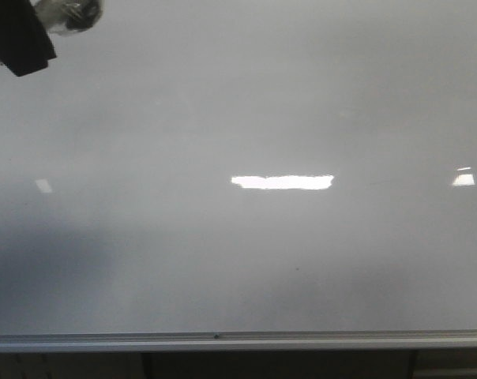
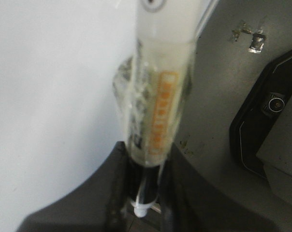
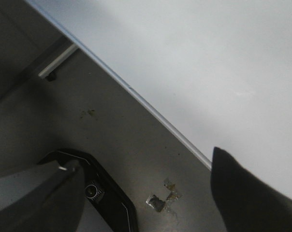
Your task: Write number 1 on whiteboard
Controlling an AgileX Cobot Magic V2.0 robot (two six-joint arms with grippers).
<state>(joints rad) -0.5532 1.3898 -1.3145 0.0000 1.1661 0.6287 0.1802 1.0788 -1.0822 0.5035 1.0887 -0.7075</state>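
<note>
The whiteboard fills the front view, glossy white with a silver-grey frame edge along the near side. No black stroke of the number 1 shows on it in any view. My left gripper is shut on a white marker pen with an orange label and clear tape round it; its black end sits between the fingers. That gripper also shows dark in the far left corner of the front view, held above the board. My right gripper is open and empty, off the board's edge, over the floor.
Bright light reflections lie on the board. Beside the board is grey floor with tape scraps and a black device base with a round button, also in the left wrist view.
</note>
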